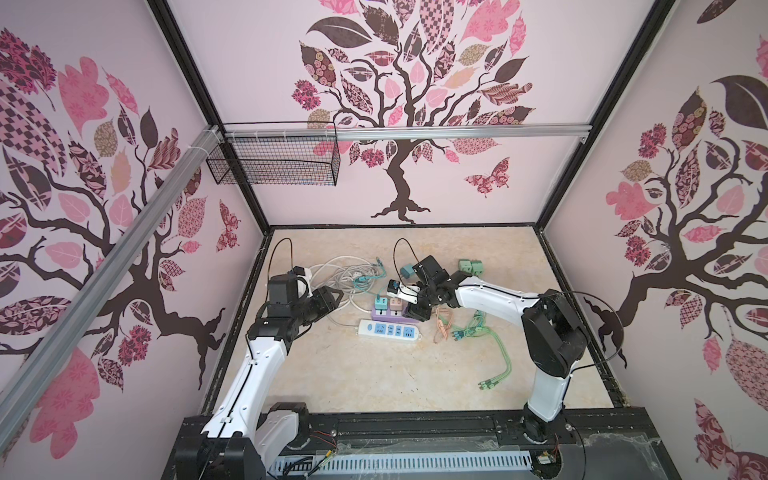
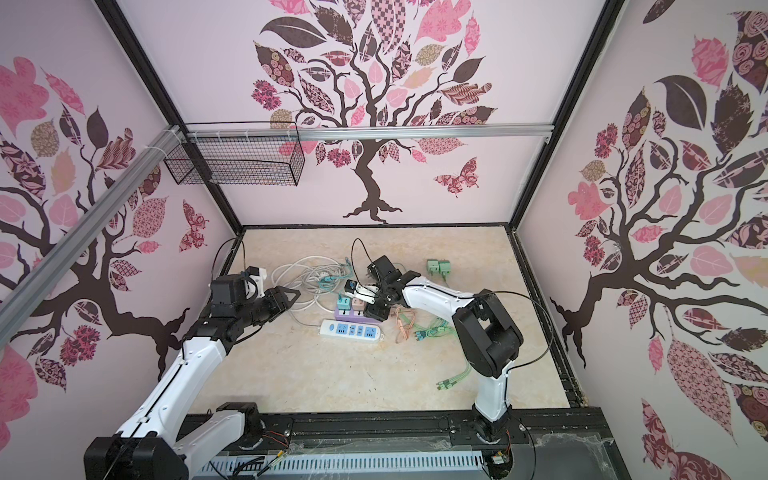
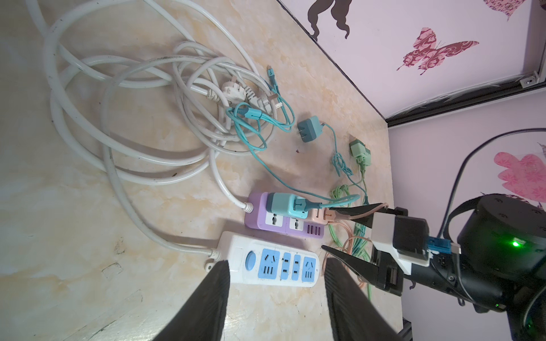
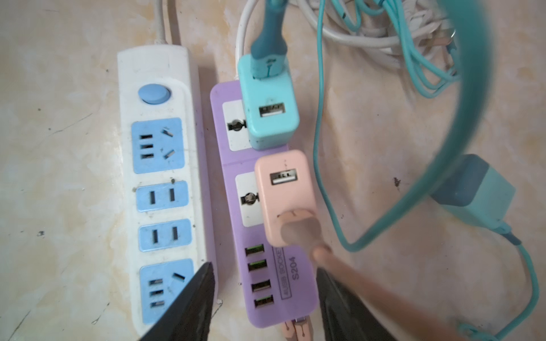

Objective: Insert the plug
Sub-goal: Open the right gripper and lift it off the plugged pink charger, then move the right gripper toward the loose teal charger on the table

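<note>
By these views, your insertion looks done, or all but done. The pink charger plug [image 4: 282, 192] stands upright in the second socket of the purple power strip [image 4: 230, 161]. It sits pressed down with no gap that I can make out, just beside the light teal charger [image 4: 270, 112] in the first socket. Its prongs are hidden, so full seating is my judgement, not something on show.

Your right end effector [image 4: 263, 267] hovers over the USB end of the purple strip with its jaws well apart, clamping nothing. The pink cable [image 4: 369, 283] from the plug's lower port crosses one finger [image 4: 348, 310], but blur hides whether they touch. Your left end effector [image 3: 274, 262] is about half open and empty, pointed at the white power strip [image 3: 233, 245] and clear of it.

What I think is left for you is to confirm the seat and draw both arms away. If more plugs are wanted, a dark teal charger [image 3: 308, 130] and green chargers [image 3: 359, 152] lie loose on the desk [image 3: 88, 236]. Every socket on the white strip is free.

The plug itself is a small, rounded, pale-pink plastic block with two USB ports on its face. The upper port is open and the lower one is taken by the cable.
</note>
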You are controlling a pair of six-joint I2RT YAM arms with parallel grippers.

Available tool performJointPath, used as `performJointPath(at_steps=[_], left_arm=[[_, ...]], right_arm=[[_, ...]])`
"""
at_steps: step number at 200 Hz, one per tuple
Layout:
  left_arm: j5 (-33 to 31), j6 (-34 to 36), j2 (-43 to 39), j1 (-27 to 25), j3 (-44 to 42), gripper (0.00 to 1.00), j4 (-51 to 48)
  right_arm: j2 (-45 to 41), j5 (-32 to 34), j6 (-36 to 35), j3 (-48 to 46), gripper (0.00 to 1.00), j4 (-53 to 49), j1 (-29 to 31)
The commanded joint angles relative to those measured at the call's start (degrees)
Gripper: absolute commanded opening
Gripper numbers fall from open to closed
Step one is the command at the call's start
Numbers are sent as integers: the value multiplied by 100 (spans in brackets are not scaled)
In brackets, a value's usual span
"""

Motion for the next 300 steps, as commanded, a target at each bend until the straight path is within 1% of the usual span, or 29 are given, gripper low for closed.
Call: performJointPath(at_steps=[1, 49, 144, 172, 195, 216, 225, 245, 261, 300], left_arm=[[-3, 73, -97, 28, -54, 56, -47], [21, 49, -147, 27, -84, 56, -48], [95, 96, -158, 33, -110, 57, -58], [95, 106, -190, 29, -103, 57, -87], [103, 145, -232, 34, -89, 57, -135], [102, 175, -287, 35, -95, 59, -181], [103, 176, -311, 30, -99, 62, -194], [101, 201, -356, 37, -115, 65, -216], [103, 211, -399, 31, -119, 66, -239], [164, 247, -527, 34, -124, 67, -303]], right_arm=[[-427, -338, 110, -96, 60, -282, 3], [-652, -758, 19, -126, 60, -713, 3], [-1123, -1790, 68, -279, 60, -927, -3], [-1395, -2253, 115, -369, 60, -824, 3], [-1785, -2416, 212, -564, 60, -539, -5], [-2209, -2458, 311, -781, 60, -237, -22], [-2395, -2445, 383, -869, 60, -82, -49], [-2782, -2266, 772, -1050, 63, 284, -154], [-3027, -2255, 1038, -1110, 64, 433, -319], [-3577, -1394, 1637, -1423, 68, 963, -482]])
